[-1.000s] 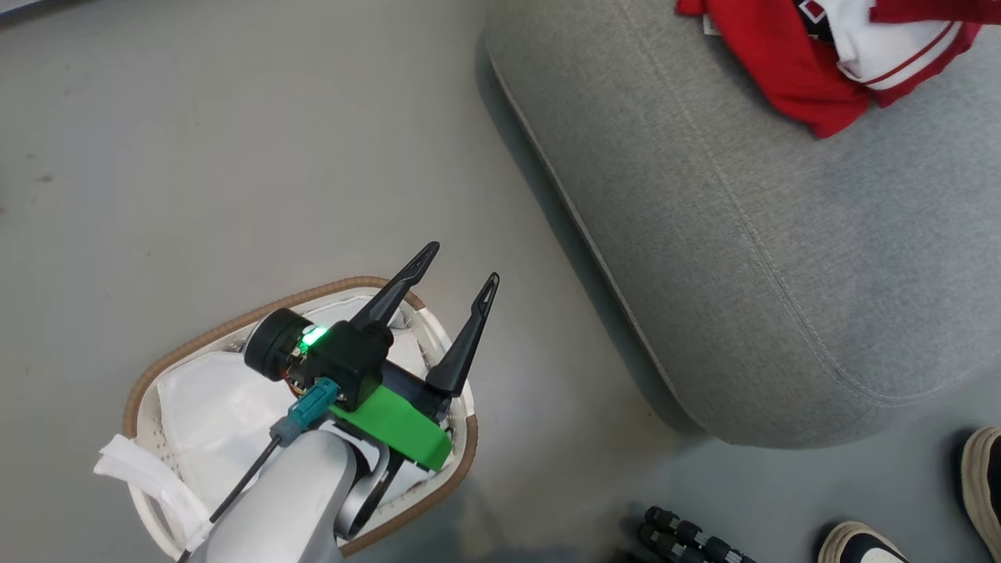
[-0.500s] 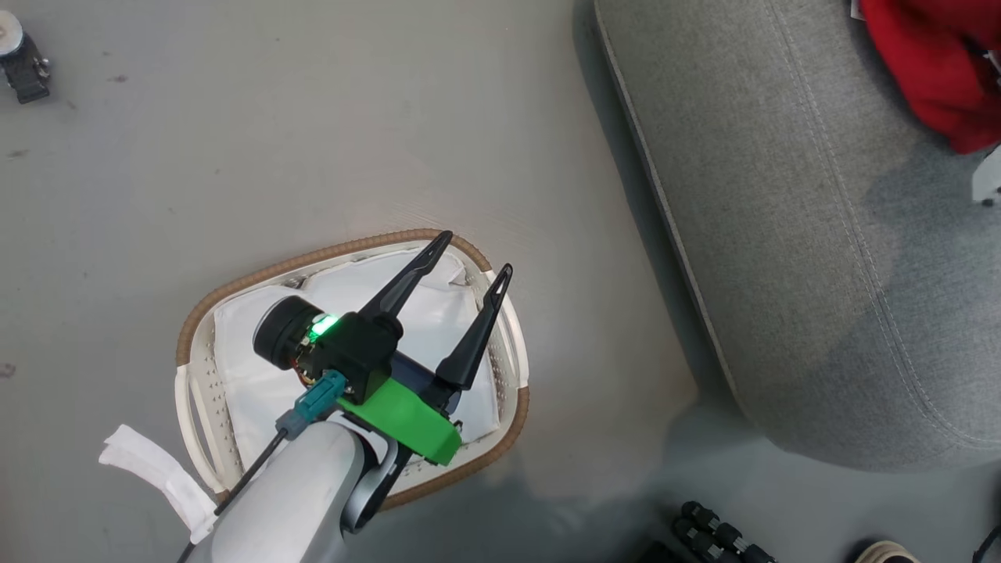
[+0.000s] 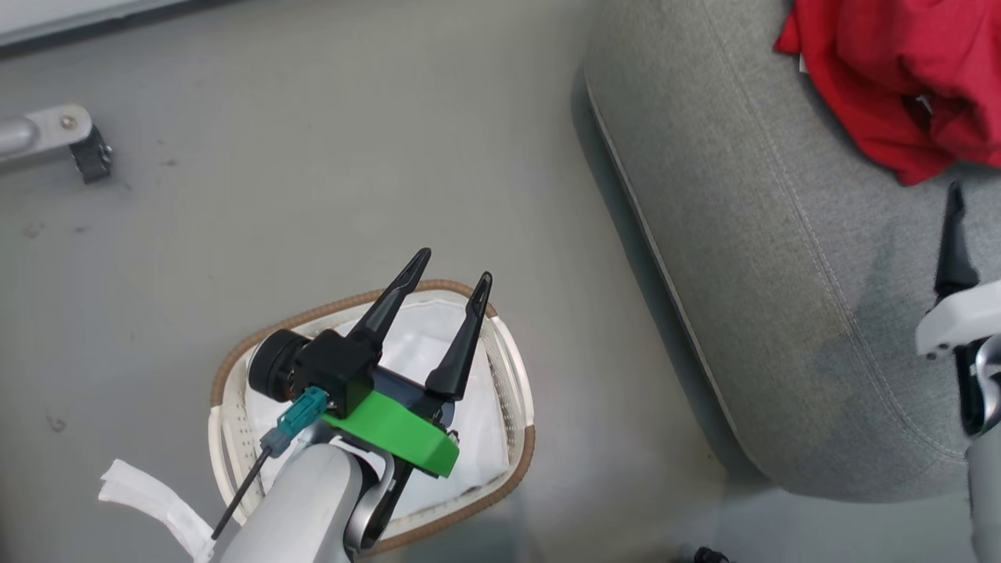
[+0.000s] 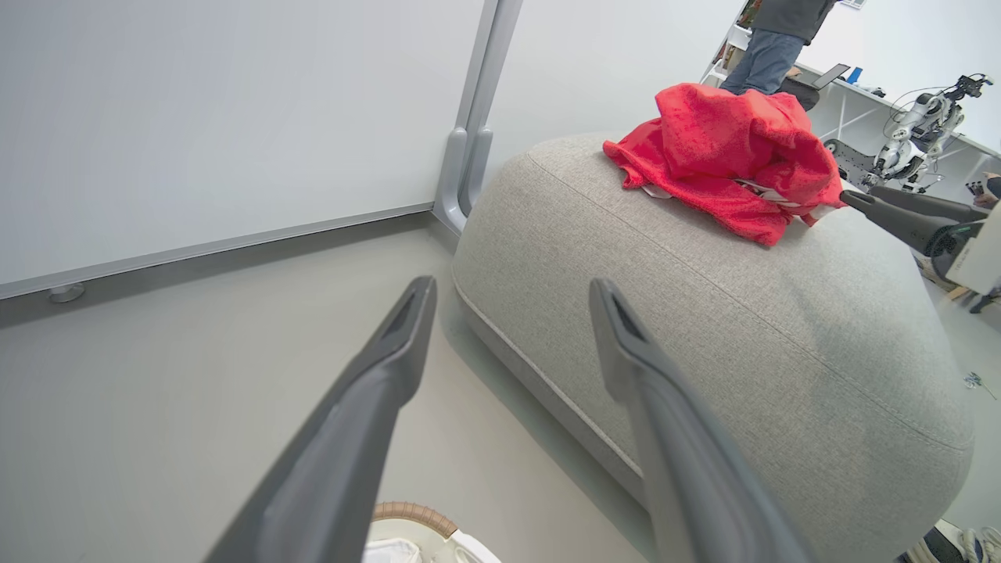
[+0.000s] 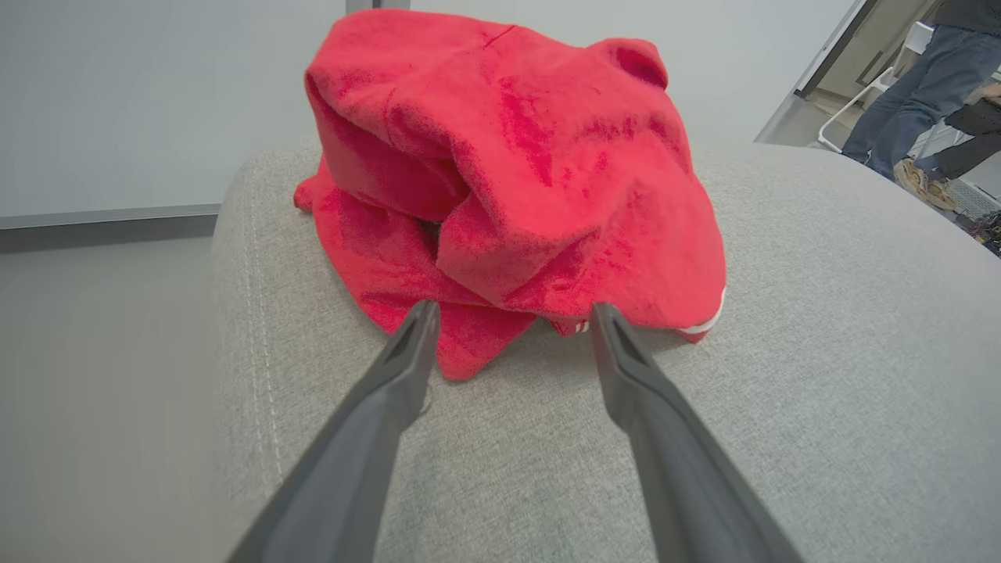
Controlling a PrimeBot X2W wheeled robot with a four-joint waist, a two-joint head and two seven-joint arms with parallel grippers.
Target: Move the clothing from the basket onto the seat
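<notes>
We judge the transfer nearly done: the clothing lies heaped on the seat at 1 o'clock in the head view, and the basket at 7 o'clock holds just its white liner where we can see. Our right hand, spread and empty, points at the heap's near edge; we should draw it straight back so no fold snags. Our left hand hangs spread and empty over the basket. Since half a second ago the head camera has swung, and the right hand's finger now shows at 3 o'clock.
</notes>
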